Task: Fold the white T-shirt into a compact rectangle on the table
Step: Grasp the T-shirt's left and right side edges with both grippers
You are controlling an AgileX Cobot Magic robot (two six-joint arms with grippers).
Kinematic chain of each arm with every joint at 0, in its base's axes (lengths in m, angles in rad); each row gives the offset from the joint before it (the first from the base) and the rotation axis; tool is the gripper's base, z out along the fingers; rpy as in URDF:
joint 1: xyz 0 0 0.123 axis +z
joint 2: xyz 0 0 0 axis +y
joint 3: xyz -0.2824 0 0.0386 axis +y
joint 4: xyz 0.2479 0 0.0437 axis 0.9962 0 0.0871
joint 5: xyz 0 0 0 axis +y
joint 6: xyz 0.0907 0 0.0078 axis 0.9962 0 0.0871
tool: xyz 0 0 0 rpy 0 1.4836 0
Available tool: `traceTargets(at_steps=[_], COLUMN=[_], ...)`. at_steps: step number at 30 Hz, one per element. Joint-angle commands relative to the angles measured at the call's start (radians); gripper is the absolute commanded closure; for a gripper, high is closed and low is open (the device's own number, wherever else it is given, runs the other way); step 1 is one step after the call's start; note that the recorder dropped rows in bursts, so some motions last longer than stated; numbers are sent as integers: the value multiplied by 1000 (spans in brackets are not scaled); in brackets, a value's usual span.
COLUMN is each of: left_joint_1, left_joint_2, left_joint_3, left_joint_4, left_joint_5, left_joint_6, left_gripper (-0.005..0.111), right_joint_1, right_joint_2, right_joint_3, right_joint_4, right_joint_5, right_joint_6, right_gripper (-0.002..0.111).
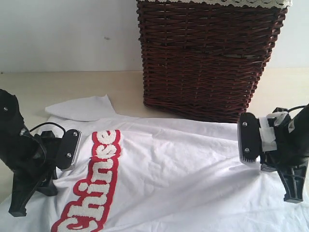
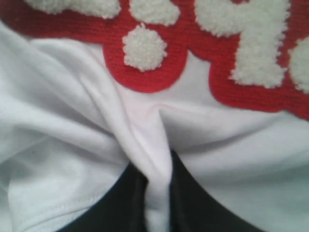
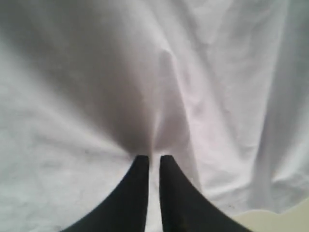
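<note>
White T-shirt [image 1: 169, 179] lies spread on table [image 1: 48, 87], just front of wicker basket [image 1: 207, 58]. left gripper [image 2: 157, 179], front-left of basket, pinches a fabric fold. right gripper [image 3: 153, 162], front-right, hovers empty above shirt fabric.

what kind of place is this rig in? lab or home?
Probably a lab bench staged as laundry folding, not a real home: bare pale table against a plain wall, a wicker basket, and the white T-shirt pinched by the left gripper.
</note>
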Motion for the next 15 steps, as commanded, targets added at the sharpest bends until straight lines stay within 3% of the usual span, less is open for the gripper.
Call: traceTargets(at_steps=[1,9,11,15], left_joint_1=[-7,-7,-7,-7], left_joint_2=[38,38,38,38], left_joint_3=[15,15,15,15], left_joint_4=[8,8,8,8], left_joint_5=[-35,-39,-39,-39], left_joint_6=[-5,-5,-5,-5], left_gripper=[107,107,107,107], right_joint_1=[2,2,2,2], right_joint_2=[-82,-43,-4,62], right_joint_3=[1,30,30,16], right_joint_4=[-43,-62,-62,-62], right_joint_5=[50,63,65,36], right_joint_6=[47,47,19,-3], right_gripper=[77,10,3,3])
